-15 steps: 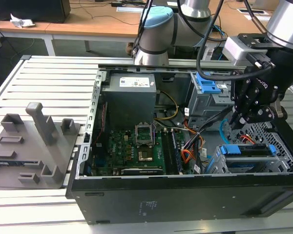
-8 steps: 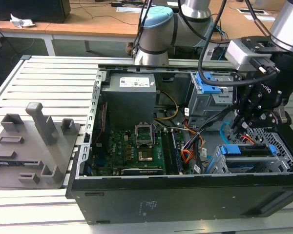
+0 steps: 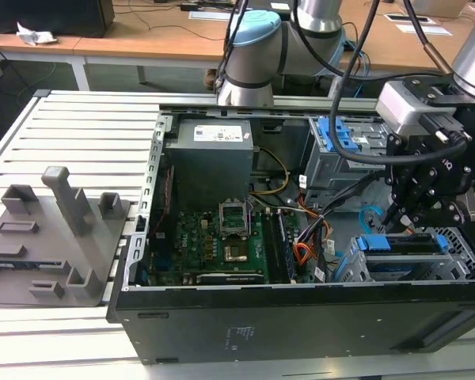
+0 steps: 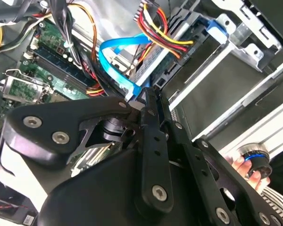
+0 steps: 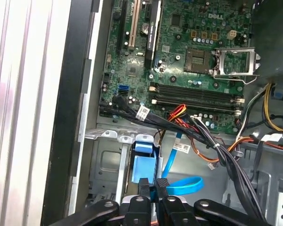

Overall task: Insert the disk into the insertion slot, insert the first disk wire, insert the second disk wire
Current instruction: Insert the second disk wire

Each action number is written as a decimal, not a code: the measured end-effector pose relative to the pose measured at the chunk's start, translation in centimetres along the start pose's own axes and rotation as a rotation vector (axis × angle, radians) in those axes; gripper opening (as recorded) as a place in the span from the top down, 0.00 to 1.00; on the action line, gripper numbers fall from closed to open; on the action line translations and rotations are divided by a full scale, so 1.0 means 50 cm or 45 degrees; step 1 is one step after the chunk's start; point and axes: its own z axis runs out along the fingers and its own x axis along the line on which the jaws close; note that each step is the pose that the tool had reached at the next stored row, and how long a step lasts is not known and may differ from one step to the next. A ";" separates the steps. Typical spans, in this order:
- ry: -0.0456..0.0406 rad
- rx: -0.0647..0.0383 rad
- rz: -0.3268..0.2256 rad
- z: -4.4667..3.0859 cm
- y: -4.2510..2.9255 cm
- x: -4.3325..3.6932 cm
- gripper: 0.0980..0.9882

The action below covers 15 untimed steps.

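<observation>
The second disk wire (image 5: 186, 184) is a thin, flat, light-blue ribbon that curves in a loop over the floor of the computer case (image 3: 301, 332). I judge it to be very light, limp along its length and springy where it bends. It would be easy to kink, and its skin looks smooth enough to slip. The stiff part is the small dark connector at its end, so that is where to take hold, square across the plug's flat sides, not on the ribbon.

My claw (image 5: 153, 181) is closed down to a narrow pinch. In both wrist views its two fingertips meet on the end of the blue ribbon, and in the second wrist view the plug sits right at the tips. I cannot tell how squarely it is held.

Just beyond the tips sits the disk (image 5: 145, 165) in its bright blue carrier, already seated in the insertion slot (image 3: 459, 253). That silver cage is at the case's near corner on the exterior view's right. An orange wire bundle (image 4: 155, 28) runs close beside the loop. The motherboard (image 5: 188, 56) lies further in, and the case rests on the slatted surface (image 3: 79, 127).
</observation>
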 end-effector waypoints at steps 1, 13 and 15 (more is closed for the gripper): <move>0.000 0.000 0.002 0.002 -0.003 0.001 0.93; -0.004 0.000 0.104 0.018 -0.040 0.004 0.93; -0.004 -0.001 0.105 0.019 -0.041 0.005 0.93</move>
